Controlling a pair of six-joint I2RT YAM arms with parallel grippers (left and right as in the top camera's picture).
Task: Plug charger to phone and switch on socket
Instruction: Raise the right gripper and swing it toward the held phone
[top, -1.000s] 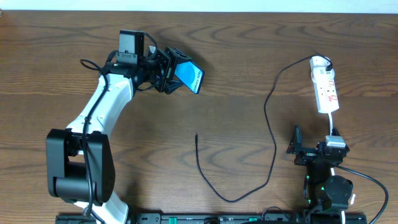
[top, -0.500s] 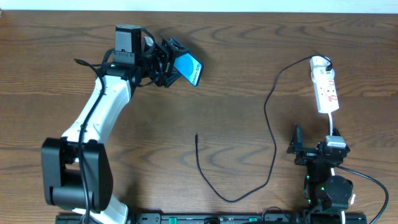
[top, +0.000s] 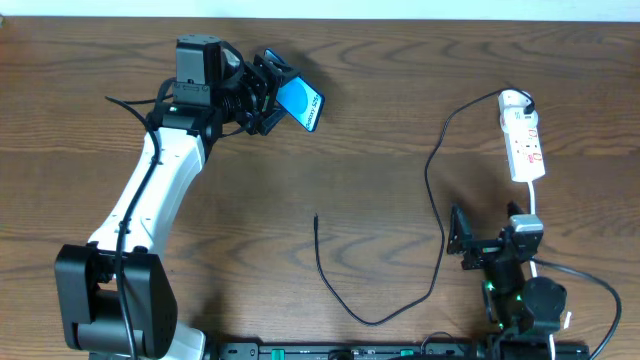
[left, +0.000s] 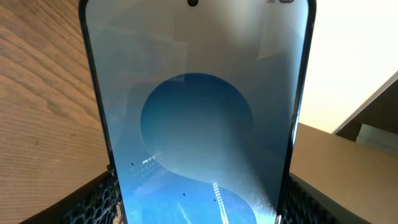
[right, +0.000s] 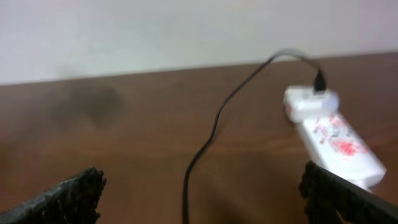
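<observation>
Reach first: the left arm (top: 150, 195) stretches from its base at the near left to the far left of the table (top: 400, 70), and the left gripper (top: 278, 95) points right, clamped on the phone (top: 302, 105). In the left wrist view the phone (left: 199, 124) stands between the fingers (left: 93, 199), blue screen toward the camera and its camera-hole end away from the gripper. From overhead its long axis slants from far left to near right, and it appears to be tilted.

The right arm is folded over its base at the near right. The right gripper (top: 456, 238) points to the far side, jaws wide with nothing between them.

The socket (top: 524, 140) lies at the far right, long axis running far to near. The charger (top: 436, 215) leaves its far end, loops down and left, and its plug tip (top: 316, 220) lies mid-table, well apart from the phone.
</observation>
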